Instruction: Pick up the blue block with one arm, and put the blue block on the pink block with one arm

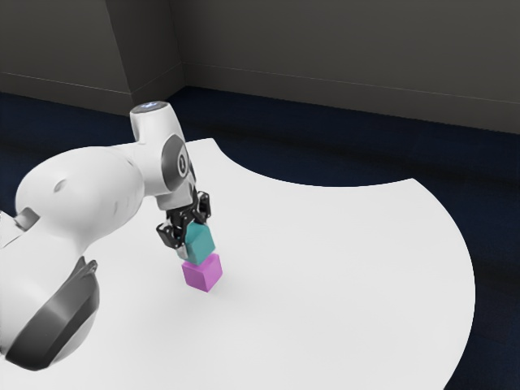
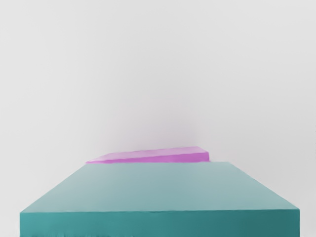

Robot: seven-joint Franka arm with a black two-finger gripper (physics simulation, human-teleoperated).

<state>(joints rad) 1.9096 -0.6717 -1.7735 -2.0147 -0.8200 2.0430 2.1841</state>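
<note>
The blue block [image 1: 200, 239], teal in colour, sits between the black fingers of my gripper [image 1: 193, 236], which is shut on it. It hangs right above the pink block [image 1: 202, 271], which rests on the white table [image 1: 341, 268]; I cannot tell whether the two touch. In the wrist view the blue block [image 2: 158, 197] is large and close under my hand, and a strip of the pink block [image 2: 153, 156] shows just beyond its far edge.
The white round table has free surface toward the exterior view's right and front. Its curved edge [image 1: 455, 236] borders a dark blue floor. My white arm [image 1: 81, 203] takes up the exterior view's left side.
</note>
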